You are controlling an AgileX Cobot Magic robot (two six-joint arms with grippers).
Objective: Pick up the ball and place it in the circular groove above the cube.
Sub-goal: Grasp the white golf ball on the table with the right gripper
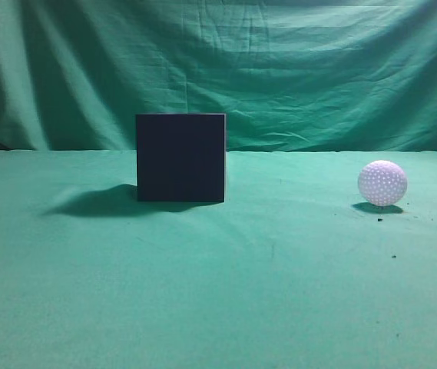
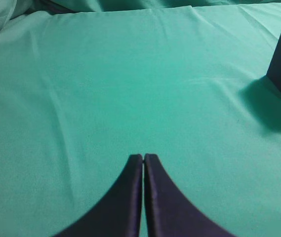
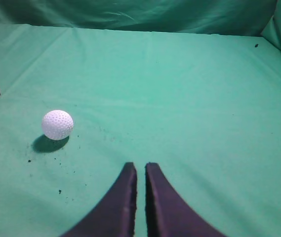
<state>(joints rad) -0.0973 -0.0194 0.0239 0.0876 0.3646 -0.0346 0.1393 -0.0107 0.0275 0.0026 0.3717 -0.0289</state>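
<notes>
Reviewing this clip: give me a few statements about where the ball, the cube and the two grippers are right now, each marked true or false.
1. The ball sits on the cloth, right of the cube in the exterior view. True.
2. The ball rests on top of the cube. False: it lies on the cloth, apart from the cube.
3. The right gripper holds the ball. False: its jaws are nearly together with nothing between them.
4. The left gripper is shut and holds nothing. True.
</notes>
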